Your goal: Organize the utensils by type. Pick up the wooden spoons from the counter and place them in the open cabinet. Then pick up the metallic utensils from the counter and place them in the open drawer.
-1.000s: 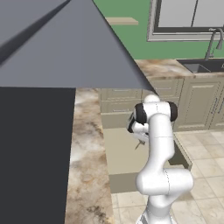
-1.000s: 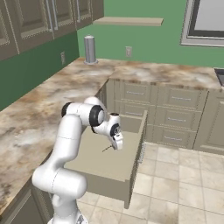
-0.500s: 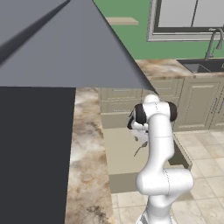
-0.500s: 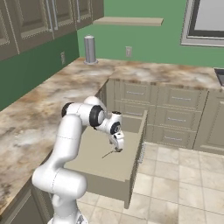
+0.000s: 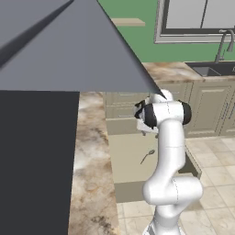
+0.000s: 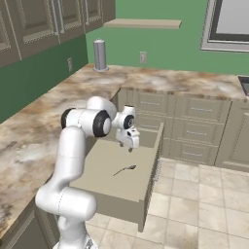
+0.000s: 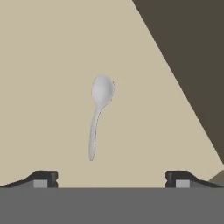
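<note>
The grey metal spoon [image 7: 99, 114], clamped in the gripper [image 6: 129, 144] a second ago, is now released and lies flat on the open drawer [image 6: 104, 175] floor, bowl toward 12 o'clock in the hand view. The fingers [image 7: 43, 178] are spread wide, empty, above it.

You see a wide, shallow beige drawer [image 6: 104, 177] pulled out from the beige lower cabinets. On its flat tan floor lies one small all-grey metal spoon [image 7: 98, 113], alone near the middle, touching nothing else.
</note>
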Available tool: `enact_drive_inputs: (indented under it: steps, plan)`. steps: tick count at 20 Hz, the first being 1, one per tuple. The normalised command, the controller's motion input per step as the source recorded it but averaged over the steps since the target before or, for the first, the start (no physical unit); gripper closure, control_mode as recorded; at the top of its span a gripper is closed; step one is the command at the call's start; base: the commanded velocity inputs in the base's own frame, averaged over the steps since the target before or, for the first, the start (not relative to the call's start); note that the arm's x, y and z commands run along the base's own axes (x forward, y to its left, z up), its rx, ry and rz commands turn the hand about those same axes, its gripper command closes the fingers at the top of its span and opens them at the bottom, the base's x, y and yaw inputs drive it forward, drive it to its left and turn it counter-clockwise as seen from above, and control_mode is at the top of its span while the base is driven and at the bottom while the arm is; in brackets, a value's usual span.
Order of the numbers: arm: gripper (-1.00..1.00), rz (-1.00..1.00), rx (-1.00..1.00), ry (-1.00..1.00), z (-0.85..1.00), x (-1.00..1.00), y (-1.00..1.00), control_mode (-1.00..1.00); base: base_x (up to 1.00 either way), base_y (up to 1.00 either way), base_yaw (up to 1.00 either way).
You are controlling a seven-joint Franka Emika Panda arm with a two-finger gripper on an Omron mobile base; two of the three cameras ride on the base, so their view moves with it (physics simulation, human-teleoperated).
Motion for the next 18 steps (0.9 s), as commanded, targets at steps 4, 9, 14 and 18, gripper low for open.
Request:
enact_drive_inputs:
  steps: [4,9,14,18]
  plan:
    - [-1.00,0.34,0.01,-0.12,1.00,-0.38,-0.01,-1.00,0.00,0.00,0.00]
    - [-1.00,0.35,0.03,-0.17,1.00,-0.53,0.00,-1.00,0.00,0.00,0.00]
    - [-1.00,0.26,0.07,-0.11,0.96,-0.58,-0.01,-1.00,0.00,0.00,0.00]
    - [-1.00,0.07,0.03,-0.04,0.75,-0.69,-0.01,-1.00,0.00,0.00,0.00]
